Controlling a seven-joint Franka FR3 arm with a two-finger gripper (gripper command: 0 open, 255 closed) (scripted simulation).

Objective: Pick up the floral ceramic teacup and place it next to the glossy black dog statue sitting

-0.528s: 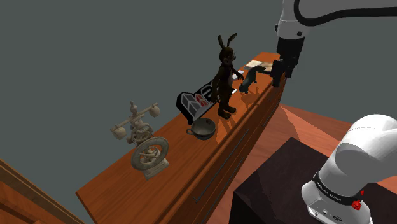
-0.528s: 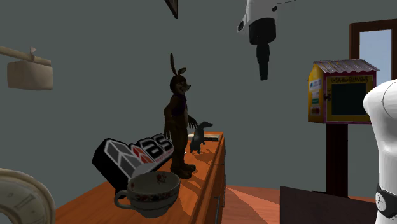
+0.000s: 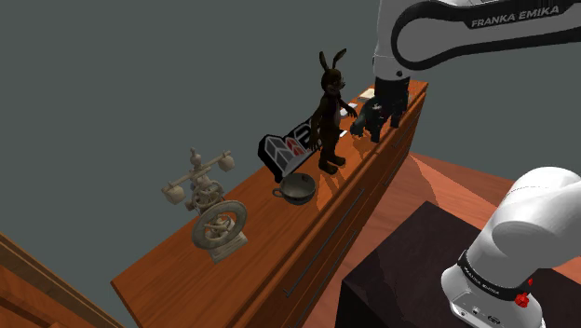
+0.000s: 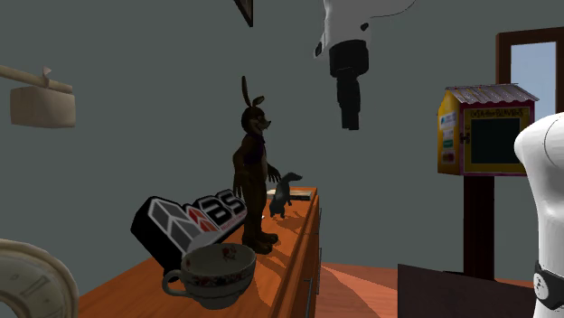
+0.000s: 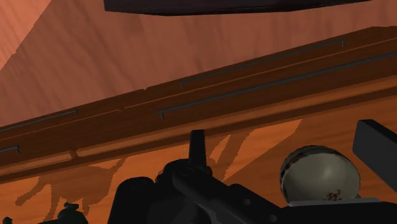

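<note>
Tool (image 4: pixel 351 119) hangs high near the black dog statue (image 4: pixel 283 193), teacup (image 4: pixel 217 271) well apart.

The arm (image 3: pixel 540 214) is built of rounded glossy white shells with dark bands at the joints, and one dark band on an upper link bears the pale lettering (image 3: pixel 512 14) FRANKA EMIKA. Its lowest joint has a black ring (image 3: pixel 489 280) with small white print and a red knob (image 3: pixel 523 300) beside it. A black cylindrical wrist (image 4: pixel 348 59) ends in an all-black, boxy gripper (image 4: pixel 351 116).
</note>
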